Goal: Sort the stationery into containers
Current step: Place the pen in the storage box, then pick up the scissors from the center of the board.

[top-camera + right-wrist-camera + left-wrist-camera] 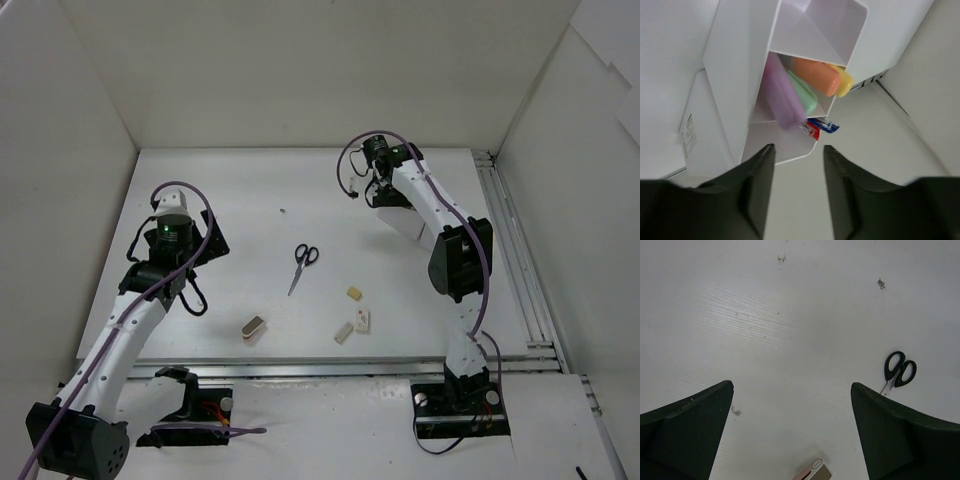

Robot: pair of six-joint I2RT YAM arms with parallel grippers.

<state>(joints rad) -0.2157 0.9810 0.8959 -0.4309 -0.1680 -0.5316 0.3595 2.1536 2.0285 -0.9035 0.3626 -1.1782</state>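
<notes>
Top view, left gripper: it hangs over the left part of the white table, well apart from every loose item. Its opening is hard to read from here.
Top view, right gripper: it is at the far right, directly above the white plastic organiser.
Top view, black-handled scissors: they lie flat near the table's middle, blades closed, handles towards the far side.
Top view, small beige erasers: three lie in a loose cluster to the right of the scissors and nearer the arms.
Top view, small brown-and-metallic block: it lies near the front edge, left of the erasers.
Left wrist view, left gripper: the jaws are spread wide with nothing between them, only bare table below.
Left wrist view, black-handled scissors: the handles show just beyond the right finger, which hides the blades.
Left wrist view, small brown-and-metallic block: it sits at the bottom edge between the fingers, partly cut off.
Right wrist view, right gripper: the jaws are partly open, with a narrow gap and nothing in it.
Right wrist view, white plastic organiser: it has thin-walled compartments and fills the upper frame.
Right wrist view, purple marker: it is blurred, inside a compartment just beyond the fingertips.
Right wrist view, pale-green marker, orange marker, yellow marker: they lie side by side in the same compartment as the purple marker.
Right wrist view, red pen end, blue pen end: they poke out below the markers.
</notes>
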